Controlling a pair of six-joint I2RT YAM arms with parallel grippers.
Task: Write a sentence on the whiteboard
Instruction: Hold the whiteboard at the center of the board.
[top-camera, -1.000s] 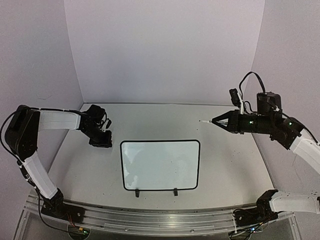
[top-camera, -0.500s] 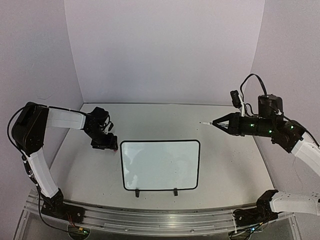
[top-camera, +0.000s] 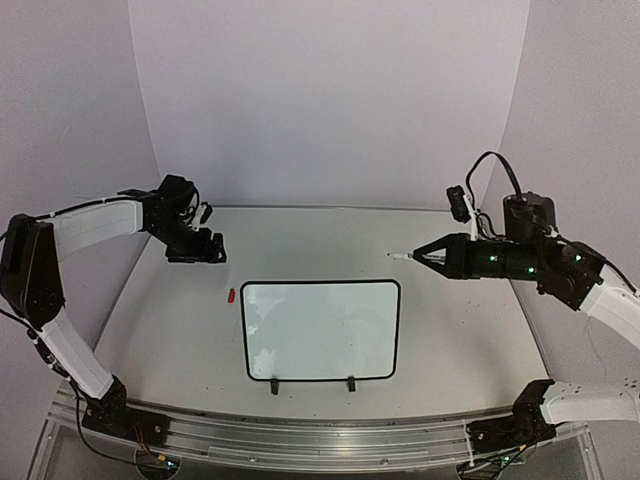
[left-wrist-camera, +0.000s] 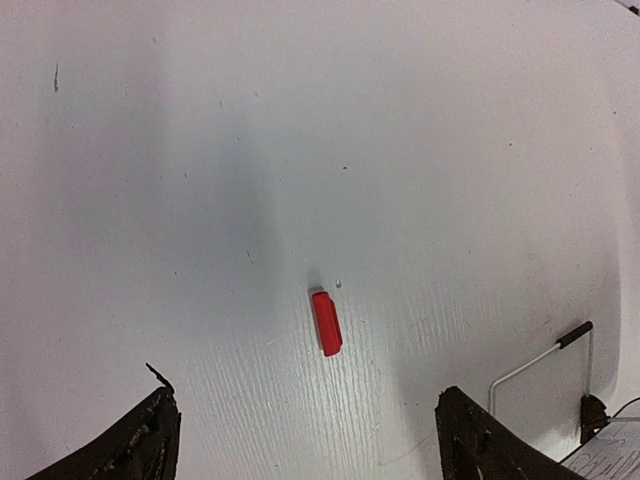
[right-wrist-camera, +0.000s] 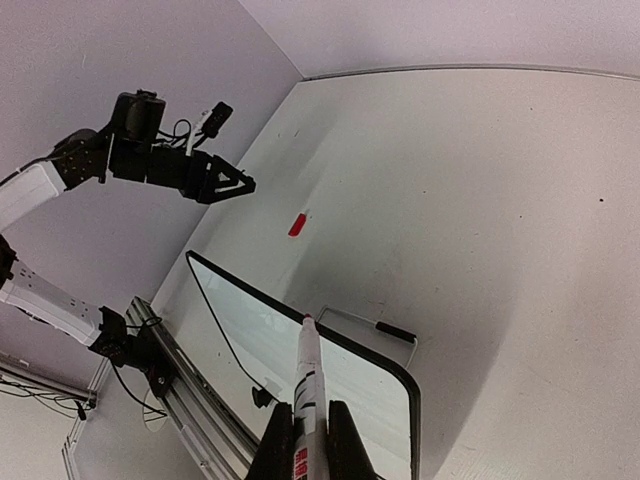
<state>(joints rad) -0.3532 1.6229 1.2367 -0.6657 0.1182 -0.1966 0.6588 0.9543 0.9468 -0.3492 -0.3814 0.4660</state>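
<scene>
Hovering over the far-left part of the flat white table (top-camera: 450, 340), the left gripper (top-camera: 205, 250) has its two black fingers spread wide with nothing between them. In the left wrist view the fingertips (left-wrist-camera: 160, 435) frame bare tabletop. A small red cylindrical plastic cap (left-wrist-camera: 326, 322) lies flat on the table beyond them, touching neither finger.

From above, the red cap (top-camera: 229, 294) sits just left of the far-left corner of the whiteboard, close to it but apart.

The small rectangular glossy whiteboard with a thin black rounded border (top-camera: 320, 330) stands tilted at the table's centre, between the two arms. Its long edges run left to right. Two small black clips (top-camera: 274, 385) sit on its near long edge. The surface shows only pale reflections.

The right gripper (top-camera: 432, 256) is raised over the right side of the table, beyond the board's far-right corner. Its jaws are clenched on a slim white marker pen with red print on the barrel (right-wrist-camera: 308, 385). The marker (top-camera: 405, 256) is held roughly level. Its tip points left and is off the board.

In the right wrist view the marker sticks out straight between the black fingers (right-wrist-camera: 275, 440). That view also takes in the whiteboard (right-wrist-camera: 260, 330), the red cap (right-wrist-camera: 298, 225) and the left gripper (right-wrist-camera: 235, 183) farther away.
</scene>
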